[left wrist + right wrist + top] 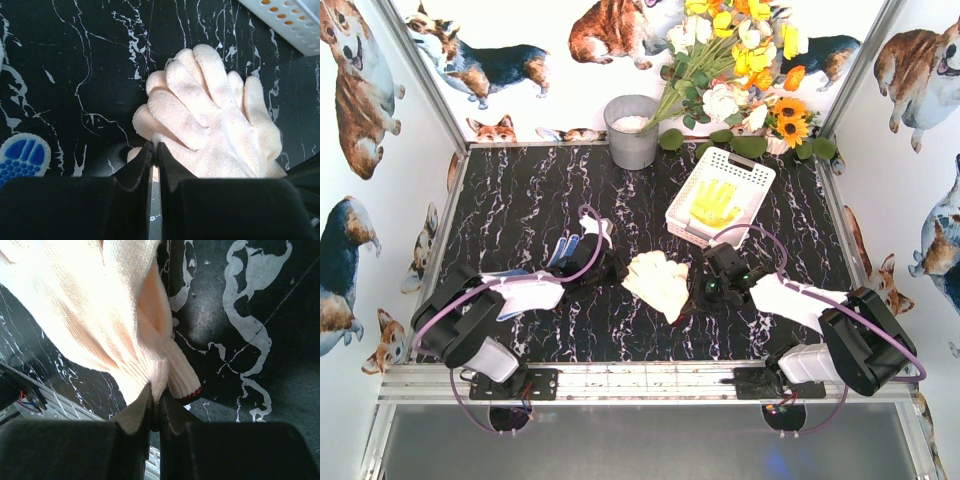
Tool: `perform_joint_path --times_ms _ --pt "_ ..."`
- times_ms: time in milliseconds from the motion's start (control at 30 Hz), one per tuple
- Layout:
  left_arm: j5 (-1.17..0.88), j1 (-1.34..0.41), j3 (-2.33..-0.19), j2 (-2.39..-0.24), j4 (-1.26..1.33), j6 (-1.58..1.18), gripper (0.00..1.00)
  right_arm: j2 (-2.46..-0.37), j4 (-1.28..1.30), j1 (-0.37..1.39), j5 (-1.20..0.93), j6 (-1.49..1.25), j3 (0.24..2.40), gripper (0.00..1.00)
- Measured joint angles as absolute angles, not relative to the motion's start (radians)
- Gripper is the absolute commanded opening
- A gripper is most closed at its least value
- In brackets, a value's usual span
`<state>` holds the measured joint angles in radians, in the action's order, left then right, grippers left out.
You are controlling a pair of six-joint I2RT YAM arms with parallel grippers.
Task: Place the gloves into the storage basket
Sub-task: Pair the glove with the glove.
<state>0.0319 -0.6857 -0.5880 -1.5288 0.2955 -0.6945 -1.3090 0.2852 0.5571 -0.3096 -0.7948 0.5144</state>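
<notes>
Gloves first, from above: cream gloves (658,283) lie mid-desk between the 2 arms, with the left jaws and right jaws each at 1 side of them. 1 blue glove (563,253) lies beside the left arm. Close behind them, the basket (745,165) holds 1 yellow glove (715,203). At the back, the bucket (632,135) holds something white I cannot identify.

Left wrist: the jaws are closed, seemingly pinching the near edge of the cream gloves (210,120).

Right wrist: the jaws are clamped on a cream cuff (175,370), and the knit drapes from them. I judge the gloves light, limp and grippy, best pinched at a cuff or edge fold. Dangling fingers may snag on the basket's rim.
</notes>
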Motion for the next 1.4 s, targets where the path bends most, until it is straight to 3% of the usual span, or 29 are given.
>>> perform_joint_path --times_ms 667,833,1100,1267,1400 --pt "0.068 -0.686 -0.501 -1.474 0.297 -0.727 0.00 -1.310 0.278 0.557 -0.311 -0.806 0.514 0.01" --pt "0.068 -0.686 -0.485 -1.479 0.321 -0.738 0.00 -1.303 0.279 0.557 -0.313 -0.812 0.514 0.17" --pt "0.070 -0.686 -0.481 -1.493 0.340 -0.744 0.00 -1.214 0.336 0.557 -0.301 -0.809 0.519 0.34" --pt "0.071 -0.686 -0.478 -1.497 0.352 -0.744 0.00 -1.178 0.368 0.557 -0.272 -0.796 0.527 0.31" --pt "0.072 -0.686 -0.478 -1.499 0.356 -0.744 0.00 -1.182 0.380 0.557 -0.258 -0.786 0.528 0.20"
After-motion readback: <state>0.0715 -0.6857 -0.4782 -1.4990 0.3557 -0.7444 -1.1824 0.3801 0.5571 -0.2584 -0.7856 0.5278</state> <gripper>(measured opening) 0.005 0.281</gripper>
